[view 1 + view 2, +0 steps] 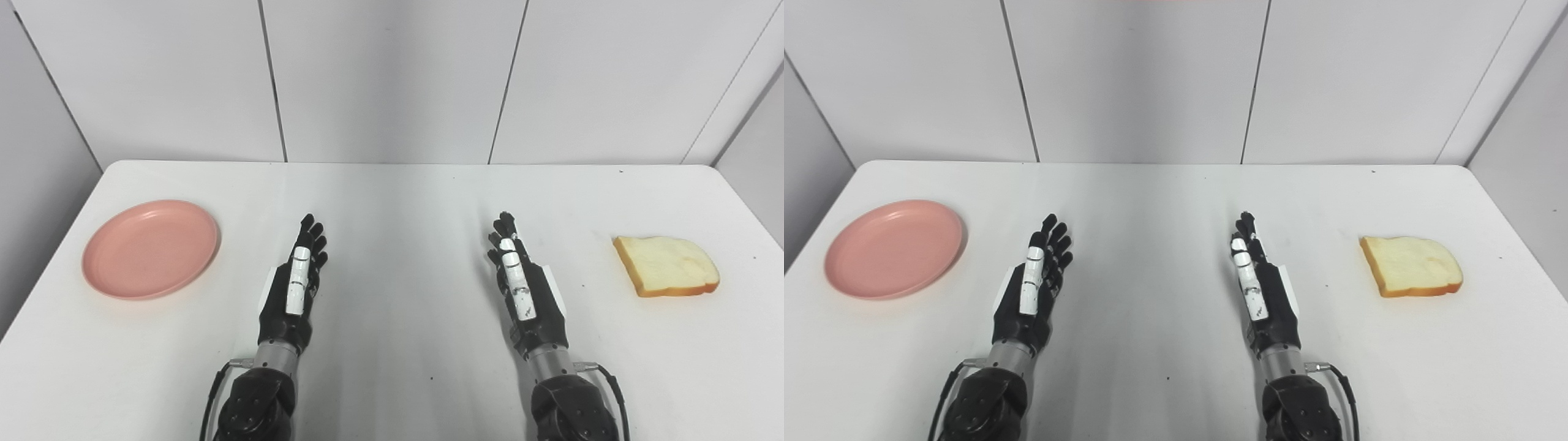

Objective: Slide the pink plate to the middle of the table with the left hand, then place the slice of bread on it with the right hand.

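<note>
A white surface fills most of the scene, running from the near edge to a far wall of pale grey panels split by thin dark seams. More panels close in at the left and right sides. A few tiny dark specks dot the surface.

Two black arms come in from the near edge, each with a cable looping at the wrist. The left hand lies over the surface left of centre, fingers stretched out and pointing toward the far wall, slightly spread, holding nothing. The right hand lies right of centre in the same pose, fingers extended and a little apart, also holding nothing. Each hand has a white strip along one finger. The two hands sit well apart from each other, with bare surface between them. Whether their palms touch the surface or float just above it cannot be told.

The plate, pink and round with a shallow raised rim, sits on the far left part of the surface, near its left edge, to the left of the left hand and apart from it. It is upright and holds nothing.

The bread, a pale slice with a golden crust, lies flat at the right side, to the right of the right hand and apart from it.
</note>
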`<state>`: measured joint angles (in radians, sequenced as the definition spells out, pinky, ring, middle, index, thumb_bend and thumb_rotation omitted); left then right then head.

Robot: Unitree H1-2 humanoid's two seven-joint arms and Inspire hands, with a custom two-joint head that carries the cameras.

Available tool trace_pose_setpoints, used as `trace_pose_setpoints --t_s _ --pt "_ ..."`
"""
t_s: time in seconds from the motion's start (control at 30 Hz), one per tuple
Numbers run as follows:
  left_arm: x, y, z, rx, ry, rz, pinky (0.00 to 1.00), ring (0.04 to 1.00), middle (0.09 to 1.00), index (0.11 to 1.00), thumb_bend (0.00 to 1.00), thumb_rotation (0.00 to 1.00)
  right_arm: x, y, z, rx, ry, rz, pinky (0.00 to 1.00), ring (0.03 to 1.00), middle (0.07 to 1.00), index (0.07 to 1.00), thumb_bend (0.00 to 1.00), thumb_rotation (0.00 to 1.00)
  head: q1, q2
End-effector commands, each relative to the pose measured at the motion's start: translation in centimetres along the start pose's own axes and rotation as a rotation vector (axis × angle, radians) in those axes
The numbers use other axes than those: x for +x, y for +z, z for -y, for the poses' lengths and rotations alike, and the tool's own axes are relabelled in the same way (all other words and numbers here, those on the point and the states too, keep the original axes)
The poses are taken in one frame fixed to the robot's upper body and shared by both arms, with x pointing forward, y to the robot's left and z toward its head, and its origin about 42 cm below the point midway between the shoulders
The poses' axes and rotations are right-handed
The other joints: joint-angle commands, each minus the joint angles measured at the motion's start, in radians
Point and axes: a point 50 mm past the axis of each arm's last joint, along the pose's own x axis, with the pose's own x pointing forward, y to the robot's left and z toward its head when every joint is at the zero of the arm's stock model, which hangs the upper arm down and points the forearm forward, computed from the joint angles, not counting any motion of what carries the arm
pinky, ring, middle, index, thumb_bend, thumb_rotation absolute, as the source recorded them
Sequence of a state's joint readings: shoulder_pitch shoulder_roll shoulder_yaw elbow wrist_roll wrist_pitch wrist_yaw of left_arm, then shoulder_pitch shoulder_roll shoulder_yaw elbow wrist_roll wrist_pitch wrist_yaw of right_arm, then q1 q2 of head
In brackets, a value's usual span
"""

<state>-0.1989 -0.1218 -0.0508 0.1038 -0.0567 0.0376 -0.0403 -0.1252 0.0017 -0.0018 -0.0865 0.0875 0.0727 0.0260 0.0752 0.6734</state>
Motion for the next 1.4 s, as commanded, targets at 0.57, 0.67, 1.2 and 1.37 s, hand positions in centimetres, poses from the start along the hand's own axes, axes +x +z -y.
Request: trace_pose_setpoints --t_s 0.57,0.67,1.2,1.37 --pt "0.6 1.9 0.8 -0.001 -0.043 0.068 1.0 1.0 1.0 1.0 0.62 1.0 1.0 2.1 -0.2 0.026 0.009 0.081 1.0 1.0 1.0 1.0 0.61 0.92 -0.002 0.0" --pt "0.7 1.8 0.9 -0.004 -0.044 0.07 1.0 1.0 1.0 1.0 0.63 1.0 1.0 2.1 -0.2 0.024 0.008 0.077 1.0 1.0 1.0 1.0 0.61 0.92 -0.003 -0.001" --pt "1.4 1.1 1.3 -0.005 -0.043 0.082 1.0 1.0 1.0 1.0 0.64 1.0 1.0 1.1 1.5 0.038 0.018 0.091 1.0 1.0 1.0 1.0 0.62 0.92 0.204 -0.098" --pt "2.7 1.8 1.2 -0.02 -0.014 0.118 1.0 1.0 1.0 1.0 0.72 1.0 0.8 0.6 3.2 0.024 0.008 0.096 1.0 1.0 1.0 1.0 0.63 0.88 0.291 -0.141"
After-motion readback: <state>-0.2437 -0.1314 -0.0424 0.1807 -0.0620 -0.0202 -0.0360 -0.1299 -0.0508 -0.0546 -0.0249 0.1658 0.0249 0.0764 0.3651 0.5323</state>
